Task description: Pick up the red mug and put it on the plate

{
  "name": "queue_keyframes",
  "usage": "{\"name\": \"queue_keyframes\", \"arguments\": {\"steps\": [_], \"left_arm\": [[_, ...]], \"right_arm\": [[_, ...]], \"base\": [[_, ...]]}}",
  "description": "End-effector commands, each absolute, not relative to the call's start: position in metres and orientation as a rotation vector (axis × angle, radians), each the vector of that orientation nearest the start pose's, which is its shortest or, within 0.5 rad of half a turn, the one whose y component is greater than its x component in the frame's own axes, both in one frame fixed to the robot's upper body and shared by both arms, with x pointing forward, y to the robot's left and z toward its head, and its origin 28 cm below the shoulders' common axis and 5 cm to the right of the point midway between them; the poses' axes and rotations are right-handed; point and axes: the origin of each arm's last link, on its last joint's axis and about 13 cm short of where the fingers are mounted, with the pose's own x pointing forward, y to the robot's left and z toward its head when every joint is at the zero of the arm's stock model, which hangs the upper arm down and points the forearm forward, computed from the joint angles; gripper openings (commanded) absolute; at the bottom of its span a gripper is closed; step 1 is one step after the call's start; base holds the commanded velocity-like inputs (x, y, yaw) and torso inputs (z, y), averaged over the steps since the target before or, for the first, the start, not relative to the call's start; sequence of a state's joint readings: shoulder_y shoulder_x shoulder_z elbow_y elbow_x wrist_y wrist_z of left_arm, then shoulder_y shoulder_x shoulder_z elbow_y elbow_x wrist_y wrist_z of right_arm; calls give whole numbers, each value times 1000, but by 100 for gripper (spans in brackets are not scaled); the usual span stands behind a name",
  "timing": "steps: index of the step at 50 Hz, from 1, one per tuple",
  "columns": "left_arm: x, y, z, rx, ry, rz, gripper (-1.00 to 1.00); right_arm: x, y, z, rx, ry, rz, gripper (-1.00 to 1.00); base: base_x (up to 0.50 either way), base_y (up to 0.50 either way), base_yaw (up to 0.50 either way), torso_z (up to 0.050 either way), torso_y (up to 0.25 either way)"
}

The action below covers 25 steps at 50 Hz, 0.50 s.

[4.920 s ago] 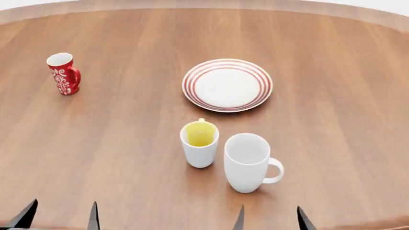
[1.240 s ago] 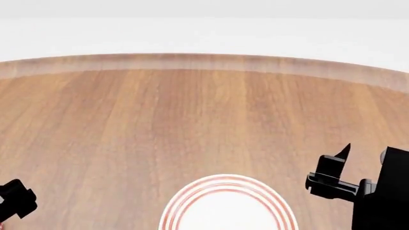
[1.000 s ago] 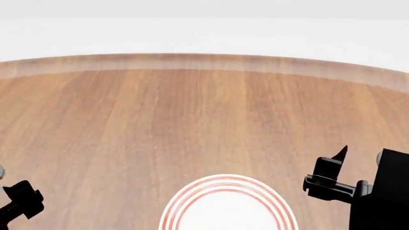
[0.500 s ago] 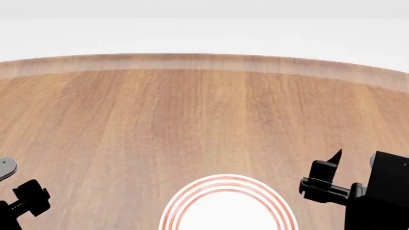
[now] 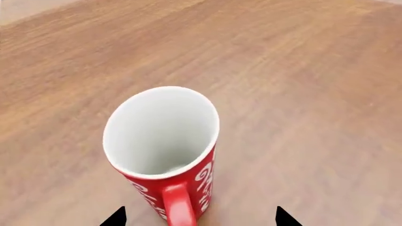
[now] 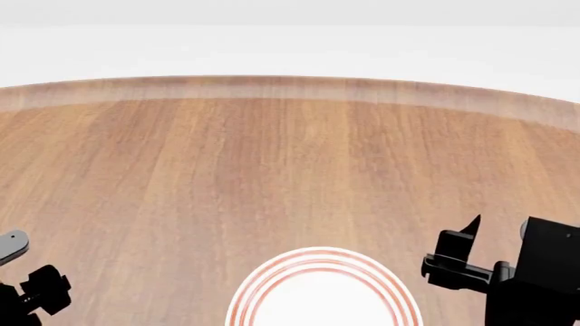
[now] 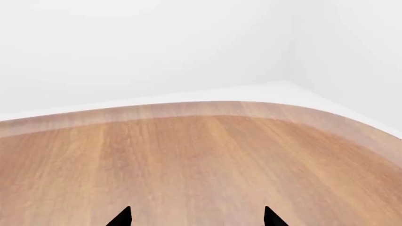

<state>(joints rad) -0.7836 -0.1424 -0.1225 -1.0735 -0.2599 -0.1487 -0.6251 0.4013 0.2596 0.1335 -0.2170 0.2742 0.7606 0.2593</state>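
Red mug (image 5: 164,149) (white swirls, unlettered)

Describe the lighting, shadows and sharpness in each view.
Left wrist view: flat, even light, red mug sharp, faint shadow inside its bowl. Head view: soft light, no glare, plate crisp but cropped. Right wrist view: bright white walls, table evenly lit, no hard shadows.

We see a broad wooden table (image 6: 272,170) with warm reddish-brown grain running away from us and a paler, rounded far edge. Behind it stand plain white walls (image 7: 157,47), two of them meeting at a corner, under soft, even light with no hard shadows.
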Motion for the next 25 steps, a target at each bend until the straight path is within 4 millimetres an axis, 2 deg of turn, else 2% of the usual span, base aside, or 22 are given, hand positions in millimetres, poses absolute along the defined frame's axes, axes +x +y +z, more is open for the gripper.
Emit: {"name": "queue_keyframes", "arguments": {"steps": [1, 10, 11, 25], "left_arm": [[343, 268, 8, -151, 559, 840, 100], [342, 270, 7, -159, 569, 873, 100], [342, 270, 6, -161, 572, 880, -100], [342, 267, 5, -134, 545, 855, -100]], "right_arm": [[274, -173, 119, 26, 123, -317, 100], [274, -173, 118, 27, 126, -318, 100], [275, -173, 118, 27, 126, -319, 100], [275, -173, 114, 29, 132, -314, 100]], "base": [[0, 0, 0, 0, 0], [0, 0, 0, 0, 0], [0, 0, 0, 0, 0], [0, 0, 0, 0, 0]]}}
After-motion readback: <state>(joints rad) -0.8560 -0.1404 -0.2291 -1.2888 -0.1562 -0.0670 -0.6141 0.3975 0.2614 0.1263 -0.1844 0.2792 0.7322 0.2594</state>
